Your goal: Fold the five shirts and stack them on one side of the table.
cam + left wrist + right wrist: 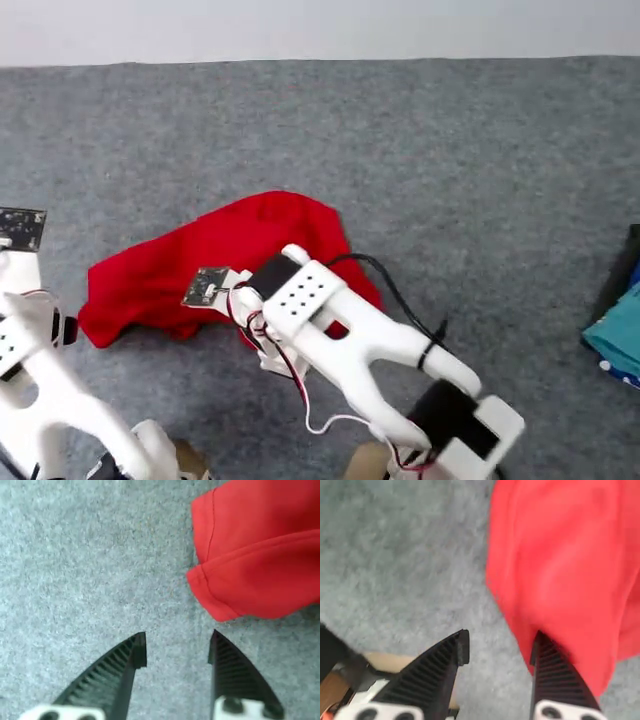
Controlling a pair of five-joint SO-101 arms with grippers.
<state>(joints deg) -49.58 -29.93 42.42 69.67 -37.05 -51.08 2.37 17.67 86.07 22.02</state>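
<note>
Grey felt-covered table [470,150] below a white wall [320,30]. Crumpled red cotton shirt [200,255] left of centre, near edge hidden behind the right arm [350,330]. Right gripper [499,647] spread wide over that edge, clasping nothing. Left gripper [177,650] likewise parted and empty, just beside a hem. Teal fabric [618,335] cut off at the right border.

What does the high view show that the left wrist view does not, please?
The high view adds the whole red shirt, the right arm over it and a teal cloth at the far right. The left wrist view adds a close look at the left gripper, jaws open above bare table. Both share the shirt's corner and the grey table.
</note>
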